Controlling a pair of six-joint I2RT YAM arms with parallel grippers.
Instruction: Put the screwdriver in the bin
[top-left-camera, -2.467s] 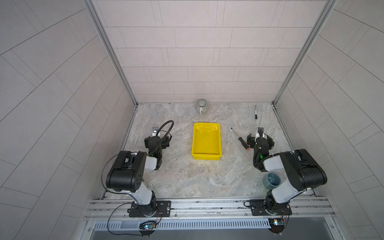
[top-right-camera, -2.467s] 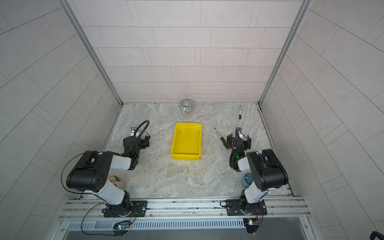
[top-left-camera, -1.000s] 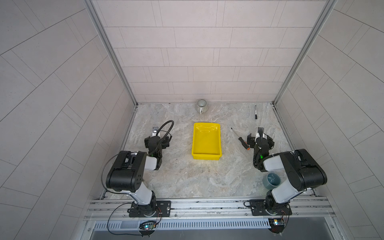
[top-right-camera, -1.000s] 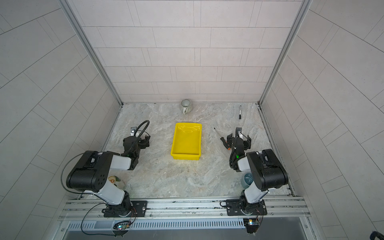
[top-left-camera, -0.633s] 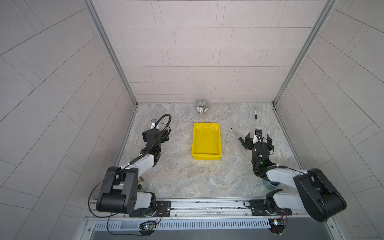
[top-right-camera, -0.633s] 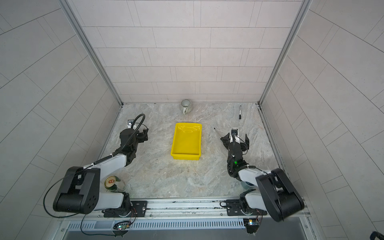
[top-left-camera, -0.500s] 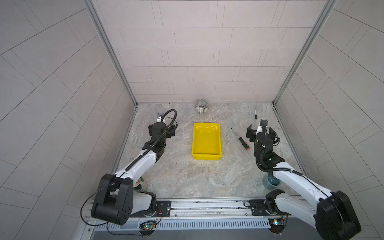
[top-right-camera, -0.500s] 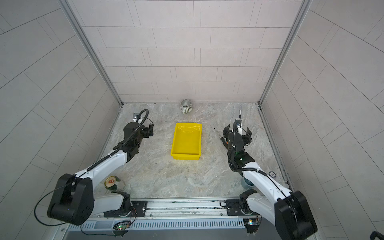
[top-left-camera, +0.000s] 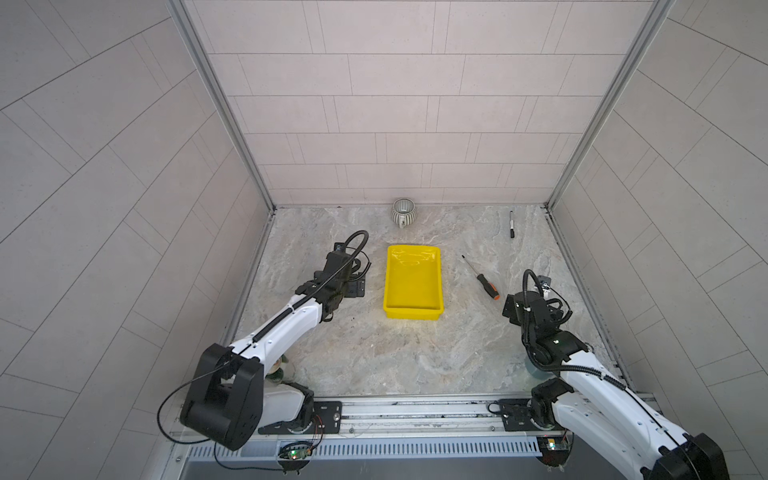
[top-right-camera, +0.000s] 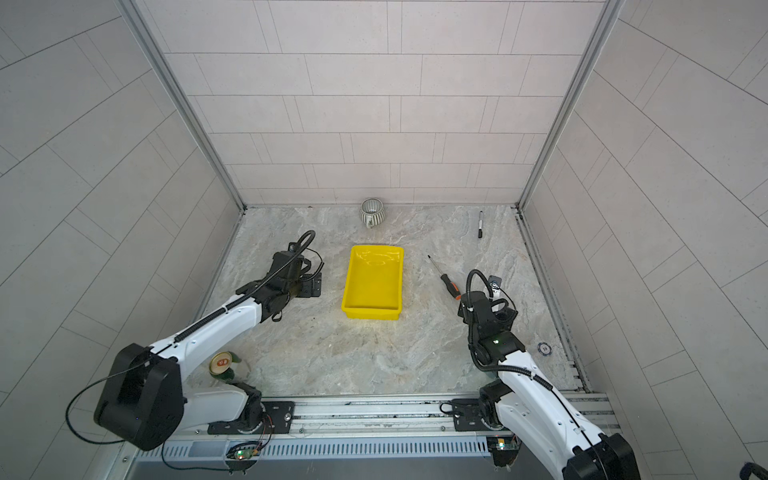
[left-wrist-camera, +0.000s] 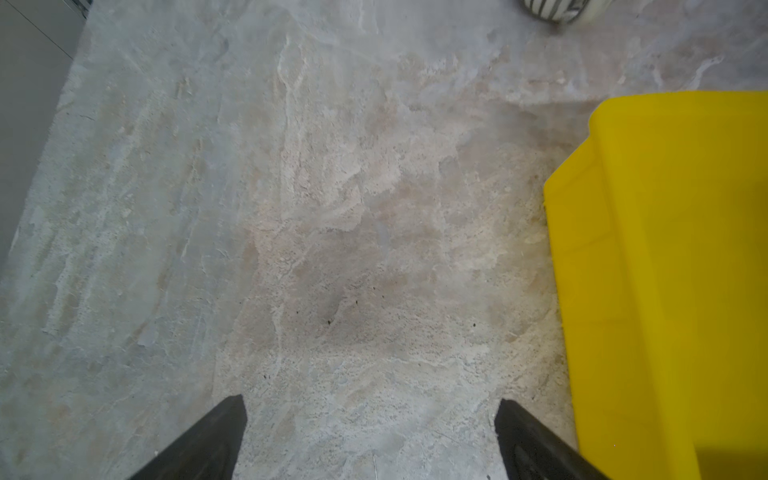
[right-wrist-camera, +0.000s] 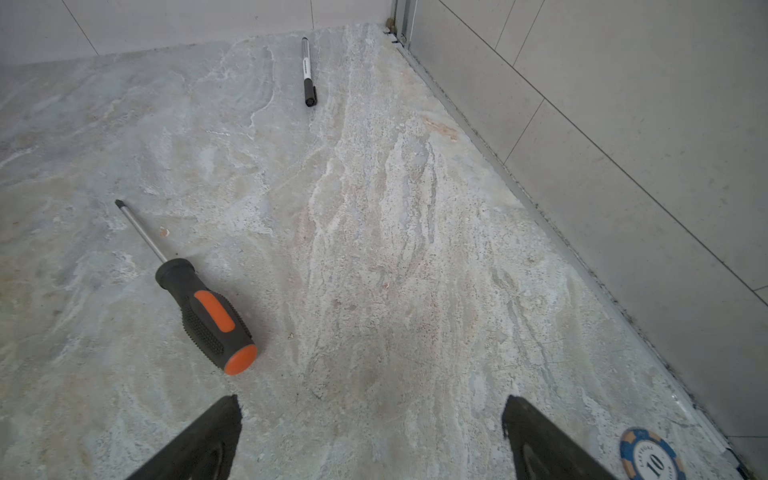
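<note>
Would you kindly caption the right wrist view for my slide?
Open right gripper over the table, with screwdriver, marker and poker chip nearby.

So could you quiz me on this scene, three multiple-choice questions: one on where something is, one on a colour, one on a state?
1. Where is the screwdriver?
A. Inside the bin
B. On the table, right of the bin
C. Held in the air

2. What colour is the bin?
A. Yellow
B. Blue
C. Red

3. How do the right jaws stand?
A. Open and empty
B. Shut on the screwdriver
C. Shut on a cup

Answers:
1. B: both top views show it lying flat on the table, apart from the bin.
2. A: its rim and walls are bright yellow.
3. A: the right wrist view shows them wide apart with only bare table between.
</note>
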